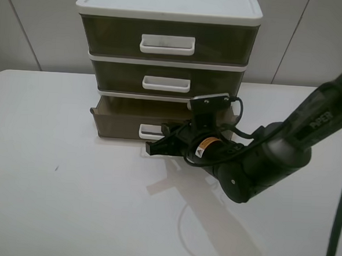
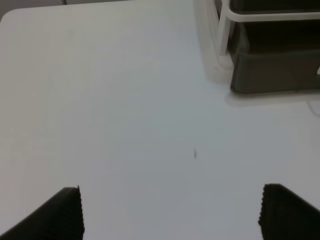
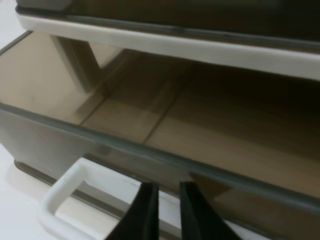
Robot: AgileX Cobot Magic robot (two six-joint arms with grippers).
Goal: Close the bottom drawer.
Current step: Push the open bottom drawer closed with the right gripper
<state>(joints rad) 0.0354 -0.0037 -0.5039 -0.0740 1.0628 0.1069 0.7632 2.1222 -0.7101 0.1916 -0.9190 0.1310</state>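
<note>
Looking at the bottom drawer (image 1: 116, 124) here: pulled partway out of the stack, poking forward past the closed middle drawer (image 1: 220, 84) and top drawer (image 1: 107, 37), sitting low on the white counter (image 1: 51, 184) toward the back. Empty inside, just ribbed tan floor on show in the right wrist view. Not shut yet, so pretty much the whole job left to do, at a guess.

Got the right pincer (image 1: 155, 148) parked right up at the drawer front, about level with the white loop handle (image 3: 60, 200). Pressed nearly together, only a sliver of gap, pinching nothing as far as visible. Makes sense for a push rather than a pull: no need to grab the handle, just closed tips used as a blunt nose against the front panel. Can't tell for sure whether actually touching the panel or just shy of it.

Aimed around the middle of the front, probably to keep the drawer sliding straight instead of jamming crooked in its slot.

As for the left pincer (image 2: 172, 215): spread wide, holding nothing, hanging over bare counter off to the side of the stack. Out of the way, presumably because not needed for a one-arm shove.

Worth watching: light-looking plastic unit, so likely to scoot backward on the slick counter if shoved hard
</note>
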